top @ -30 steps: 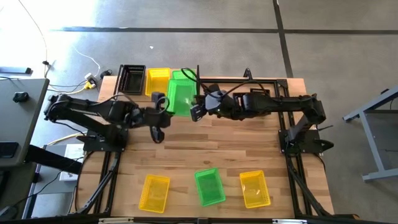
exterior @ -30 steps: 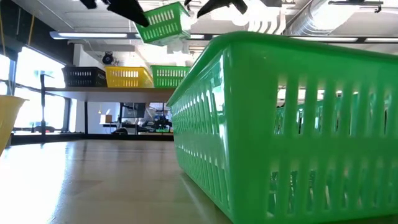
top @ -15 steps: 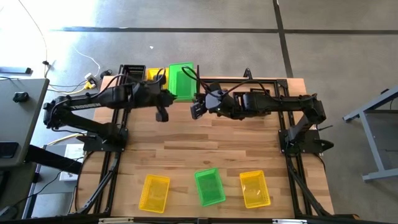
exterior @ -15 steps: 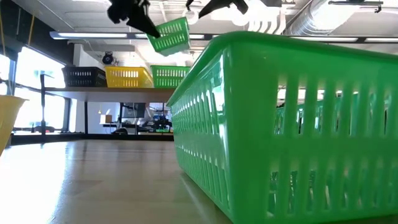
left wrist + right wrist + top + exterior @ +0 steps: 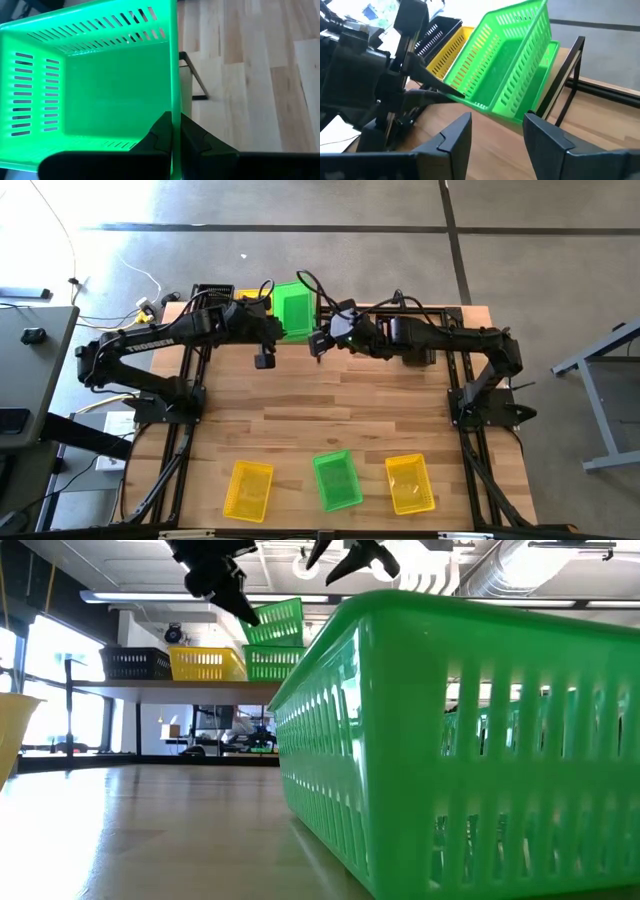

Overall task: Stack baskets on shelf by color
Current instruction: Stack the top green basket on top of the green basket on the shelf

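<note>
Now the left gripper (image 5: 172, 137) is pinching the rim of a green basket (image 5: 294, 308) with its fingers pressed together on the thin wall, and the basket is hanging tilted in front of it, just above the green basket on the shelf (image 5: 272, 663). The right gripper (image 5: 492, 132) is waiting near it with fingers apart, holding nothing. Because the grip is only on one edge, the basket is possibly swinging or slipping. If it is going down tilted, a corner could be catching the lower rim, or hitting the shelf upright (image 5: 568, 80).
</note>
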Controlling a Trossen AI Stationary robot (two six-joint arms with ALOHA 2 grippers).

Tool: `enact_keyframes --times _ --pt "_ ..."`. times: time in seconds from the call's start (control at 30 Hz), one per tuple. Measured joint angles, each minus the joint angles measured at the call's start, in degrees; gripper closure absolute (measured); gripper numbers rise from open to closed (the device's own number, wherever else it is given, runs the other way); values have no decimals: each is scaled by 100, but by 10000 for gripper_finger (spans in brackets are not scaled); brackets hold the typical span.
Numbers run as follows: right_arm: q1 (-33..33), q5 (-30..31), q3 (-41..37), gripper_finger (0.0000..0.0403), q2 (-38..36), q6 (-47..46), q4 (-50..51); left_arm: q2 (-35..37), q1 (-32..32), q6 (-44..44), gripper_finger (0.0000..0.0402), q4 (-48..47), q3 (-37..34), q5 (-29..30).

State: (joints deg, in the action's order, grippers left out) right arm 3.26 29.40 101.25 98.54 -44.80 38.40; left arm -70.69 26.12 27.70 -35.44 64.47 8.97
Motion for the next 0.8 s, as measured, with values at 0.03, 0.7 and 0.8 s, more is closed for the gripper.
enact_keyframes --times 0.03,0.7,0.8 --pt "33 -76 0 242 0 27 5 -28 17 0 401 -5 0 0" --pt "121 -452 0 242 2 131 2 -274 279 757 391 -50 0 -195" --pt "121 -454 0 242 2 118 2 -274 279 817 376 -49 0 -212"
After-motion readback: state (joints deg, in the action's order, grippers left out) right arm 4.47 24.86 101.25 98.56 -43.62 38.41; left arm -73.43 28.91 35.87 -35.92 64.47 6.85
